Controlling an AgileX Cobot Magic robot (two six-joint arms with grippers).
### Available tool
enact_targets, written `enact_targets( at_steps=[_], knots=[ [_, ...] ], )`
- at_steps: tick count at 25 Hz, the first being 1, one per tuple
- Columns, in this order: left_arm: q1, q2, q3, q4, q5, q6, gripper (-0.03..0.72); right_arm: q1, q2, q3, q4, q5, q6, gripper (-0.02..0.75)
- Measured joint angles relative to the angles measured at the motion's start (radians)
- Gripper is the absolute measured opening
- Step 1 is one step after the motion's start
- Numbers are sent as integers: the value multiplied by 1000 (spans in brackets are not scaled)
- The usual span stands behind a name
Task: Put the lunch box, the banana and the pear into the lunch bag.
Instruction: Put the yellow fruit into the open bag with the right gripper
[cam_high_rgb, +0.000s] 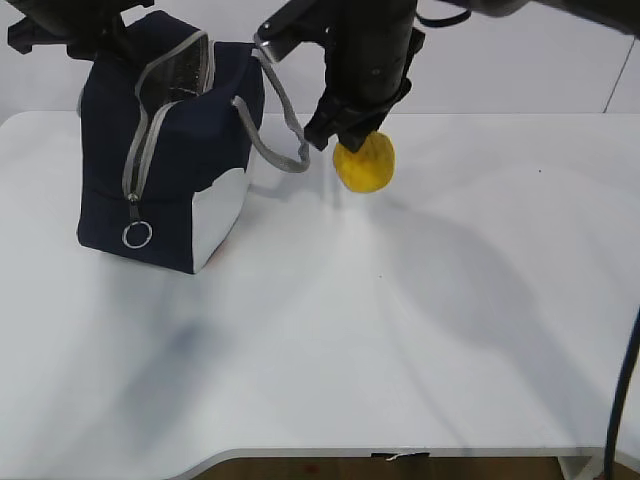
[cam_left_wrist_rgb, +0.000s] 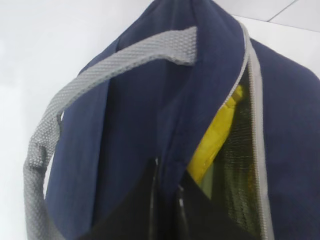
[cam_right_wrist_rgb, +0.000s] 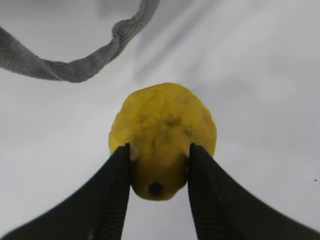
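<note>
Your lunch bag (cam_high_rgb: 165, 165) stands unzipped at the worktop's (cam_high_rgb: 330, 360) far left corner, banana (cam_left_wrist_rgb: 215, 137) visible inside. Left tool (cam_left_wrist_rgb: 167, 200) is pinched shut on the bag's opening edge. Right tool (cam_right_wrist_rgb: 157, 172) is clamped on the pear (cam_right_wrist_rgb: 162, 135), near the far edge, beside the bag's strap (cam_high_rgb: 280, 135).

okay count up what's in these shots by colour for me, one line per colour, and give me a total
Yellow: 2, the pear between the right end effector's fingers and the banana inside the bag.
Navy blue: 1, the lunch bag.
Total: 3. No lunch box can be made out in any view.
</note>
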Motion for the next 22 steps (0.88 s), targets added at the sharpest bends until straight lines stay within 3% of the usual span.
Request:
enact_targets(
  at_steps=[17, 22],
  knots=[
    [0, 0, 0, -36, 10, 0, 2, 0, -193, 0, -36, -35, 55, 303],
    [0, 0, 0, -71, 12, 0, 2, 0, -193, 0, 13, -92, 84, 302]
  ],
)
